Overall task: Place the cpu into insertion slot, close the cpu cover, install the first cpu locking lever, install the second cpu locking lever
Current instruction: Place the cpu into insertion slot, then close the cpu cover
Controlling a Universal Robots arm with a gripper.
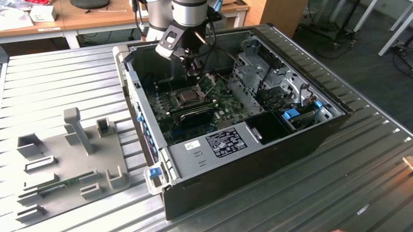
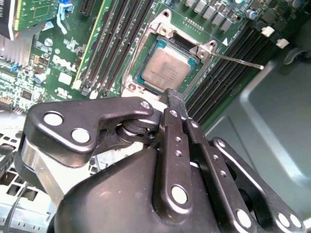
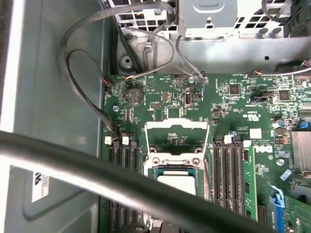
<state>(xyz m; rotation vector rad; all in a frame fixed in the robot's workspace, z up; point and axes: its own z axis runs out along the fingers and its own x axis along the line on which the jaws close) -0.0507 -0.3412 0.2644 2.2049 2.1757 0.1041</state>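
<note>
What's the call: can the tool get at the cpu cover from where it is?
Probably yes. The tool hangs right beside the seated chip, and the cover is open with no cable or card across it.

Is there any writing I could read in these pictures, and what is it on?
Little is clear enough to quote.
Black label inside the computer case: print too small to read.
White sticker on the case's wall: blurred.
Chip face: faint print, unreadable.
Green board: white markings, mostly too small to read, but DELL is clear.
</note>
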